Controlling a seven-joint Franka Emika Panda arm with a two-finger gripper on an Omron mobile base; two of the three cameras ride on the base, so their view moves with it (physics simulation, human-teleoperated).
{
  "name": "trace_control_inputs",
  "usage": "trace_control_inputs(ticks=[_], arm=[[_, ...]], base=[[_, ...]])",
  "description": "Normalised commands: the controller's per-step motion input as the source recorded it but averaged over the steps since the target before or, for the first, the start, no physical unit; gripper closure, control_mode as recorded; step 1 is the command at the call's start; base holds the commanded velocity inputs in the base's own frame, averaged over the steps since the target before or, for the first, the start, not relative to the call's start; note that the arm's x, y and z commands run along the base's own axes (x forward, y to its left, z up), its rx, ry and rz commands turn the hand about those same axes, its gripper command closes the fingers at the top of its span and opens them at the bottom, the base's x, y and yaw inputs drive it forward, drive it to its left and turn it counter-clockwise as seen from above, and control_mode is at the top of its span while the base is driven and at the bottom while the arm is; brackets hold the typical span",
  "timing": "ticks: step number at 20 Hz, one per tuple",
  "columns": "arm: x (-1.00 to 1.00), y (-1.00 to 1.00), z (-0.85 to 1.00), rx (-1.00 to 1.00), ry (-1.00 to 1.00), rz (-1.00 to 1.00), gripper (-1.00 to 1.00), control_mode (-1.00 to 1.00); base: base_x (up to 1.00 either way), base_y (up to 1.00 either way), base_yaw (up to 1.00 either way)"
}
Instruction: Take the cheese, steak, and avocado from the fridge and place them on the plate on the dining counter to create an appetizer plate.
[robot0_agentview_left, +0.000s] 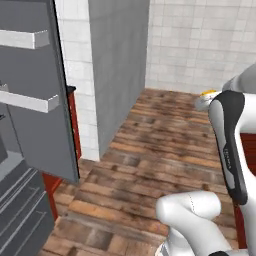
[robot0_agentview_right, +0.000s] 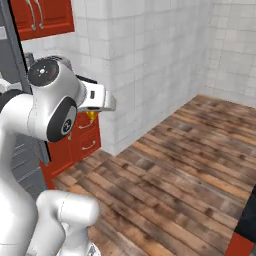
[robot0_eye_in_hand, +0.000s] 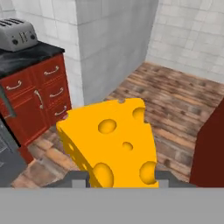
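My gripper (robot0_eye_in_hand: 122, 178) is shut on the cheese (robot0_eye_in_hand: 111, 140), a yellow-orange wedge with holes that stands up between the two dark fingertips (robot0_eye_in_hand: 80, 179). From the left base camera, a sliver of the cheese (robot0_agentview_left: 208, 92) peeks out by the hand at mid right. In the right base view it hangs under the hand as a small yellow bit (robot0_agentview_right: 91, 116). The fridge (robot0_agentview_left: 35, 100) stands at the left with its grey door swung open, white bins on the door and grey drawers below. A corner of the dining counter (robot0_agentview_right: 244, 227), black over red, shows at the lower right. Steak, avocado and plate are out of view.
A toaster (robot0_eye_in_hand: 17, 34) sits on a black-topped counter over red drawers (robot0_eye_in_hand: 41, 94). A grey tiled wall column (robot0_agentview_left: 117, 65) juts out beside the fridge door. Wooden floor (robot0_agentview_right: 185, 160) stretches ahead to a white tiled corner.
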Motion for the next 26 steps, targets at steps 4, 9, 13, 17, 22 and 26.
trace_control_inputs(ticks=[4,9,13,17,22,26], arm=[[0.00,0.00,0.00,0.00,0.00,0.00,1.00,1.00],[0.00,0.00,0.00,0.00,0.00,0.00,1.00,1.00],[0.00,0.00,0.00,0.00,0.00,0.00,1.00,1.00],[0.00,0.00,0.00,0.00,0.00,0.00,1.00,1.00],[0.00,0.00,0.00,0.00,0.00,0.00,1.00,1.00],[0.00,0.00,0.00,0.00,0.00,0.00,1.00,1.00]], base=[[0.00,0.00,-0.70],[0.24,0.14,-0.52],[0.84,0.41,-0.28],[1.00,0.47,-0.27],[1.00,0.50,-0.28],[1.00,0.41,-0.29]])
